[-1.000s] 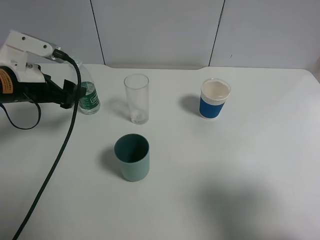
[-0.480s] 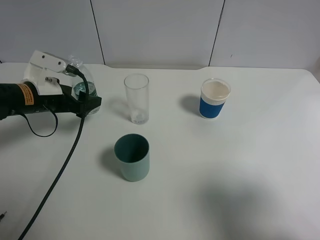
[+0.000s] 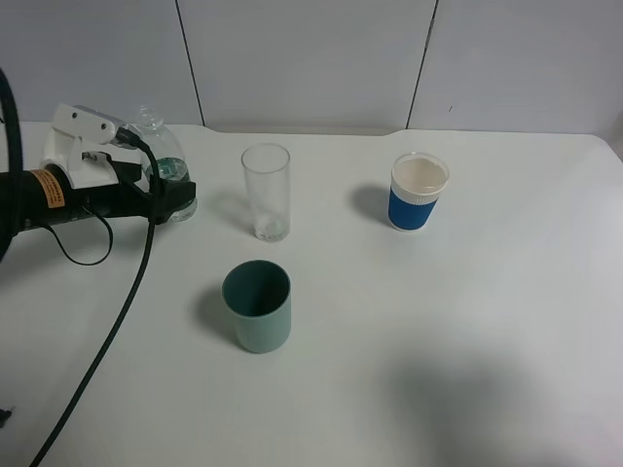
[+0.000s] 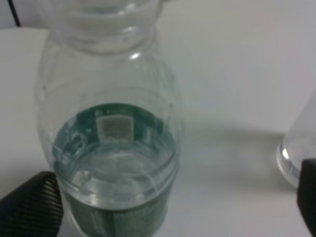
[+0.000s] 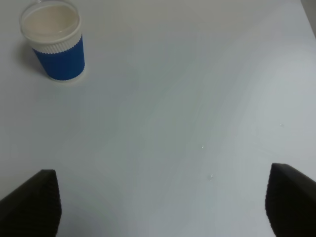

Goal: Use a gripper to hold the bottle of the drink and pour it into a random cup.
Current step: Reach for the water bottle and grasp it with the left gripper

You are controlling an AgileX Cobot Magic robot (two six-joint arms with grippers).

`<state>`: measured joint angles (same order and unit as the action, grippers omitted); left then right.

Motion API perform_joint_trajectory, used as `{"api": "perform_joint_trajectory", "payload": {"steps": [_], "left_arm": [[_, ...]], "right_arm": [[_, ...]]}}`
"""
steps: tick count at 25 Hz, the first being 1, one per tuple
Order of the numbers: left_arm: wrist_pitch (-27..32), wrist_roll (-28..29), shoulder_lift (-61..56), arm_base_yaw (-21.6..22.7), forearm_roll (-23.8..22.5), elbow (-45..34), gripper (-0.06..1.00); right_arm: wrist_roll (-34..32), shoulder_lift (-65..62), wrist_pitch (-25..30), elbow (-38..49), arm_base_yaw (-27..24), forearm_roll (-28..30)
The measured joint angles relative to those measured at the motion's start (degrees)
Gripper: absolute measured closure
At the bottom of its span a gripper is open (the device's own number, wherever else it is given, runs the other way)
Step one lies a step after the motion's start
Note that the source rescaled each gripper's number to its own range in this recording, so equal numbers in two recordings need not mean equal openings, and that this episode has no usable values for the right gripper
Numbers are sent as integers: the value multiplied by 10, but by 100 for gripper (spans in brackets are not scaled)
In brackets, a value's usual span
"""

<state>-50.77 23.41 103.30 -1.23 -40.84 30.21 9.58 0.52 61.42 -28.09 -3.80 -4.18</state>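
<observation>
The left gripper (image 3: pixel 171 197) has slid right across the far-left tabletop (image 3: pixel 438 341) and now straddles the bottle (image 3: pixel 161 161), jaws spread wide and not yet clamped (closing looks like the next step). Nearest, the teal cup (image 3: pixel 257 306) shows a dark, seemingly empty interior. Farther back, the clear glass (image 3: pixel 266 192) looks empty; right of it the paper cup (image 3: pixel 419 192) shows a pale top, lid or drink unclear. The bottle holds clear liquid low down. The right gripper (image 5: pixel 160 200) hangs spread, holding nothing.
</observation>
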Motion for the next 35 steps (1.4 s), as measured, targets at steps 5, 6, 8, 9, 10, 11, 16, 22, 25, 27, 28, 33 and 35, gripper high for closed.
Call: {"api": "perform_joint_trajectory", "payload": {"steps": [5, 6, 8, 9, 10, 11, 16, 22, 25, 27, 28, 33, 35], "left_arm": [[-46, -26, 29, 5, 15, 0, -4], [-52, -34, 34, 5, 20, 0, -4], [-65, -53, 43, 5, 33, 1, -2], [-71, -60, 47, 5, 39, 1, -1], [-74, -69, 52, 5, 46, 1, 0], [-78, -77, 55, 5, 52, 1, 1], [-84, -98, 65, 5, 61, 11, 2], [-85, -100, 67, 5, 61, 35, 2], [-87, -101, 78, 5, 61, 43, 2], [-86, -102, 92, 5, 61, 49, 2], [-86, -102, 100, 5, 61, 52, 2], [-88, -100, 128, 5, 60, 70, 2], [-92, -100, 136, 5, 60, 77, 2]], "right_arm": [[0, 0, 0, 0, 0, 0], [0, 0, 0, 0, 0, 0], [0, 0, 0, 0, 0, 0], [0, 0, 0, 0, 0, 0], [0, 0, 0, 0, 0, 0], [0, 0, 0, 0, 0, 0], [0, 0, 0, 0, 0, 0], [0, 0, 0, 0, 0, 0], [0, 0, 0, 0, 0, 0], [0, 0, 0, 0, 0, 0], [0, 0, 0, 0, 0, 0], [0, 0, 0, 0, 0, 0], [0, 0, 0, 0, 0, 0]]}}
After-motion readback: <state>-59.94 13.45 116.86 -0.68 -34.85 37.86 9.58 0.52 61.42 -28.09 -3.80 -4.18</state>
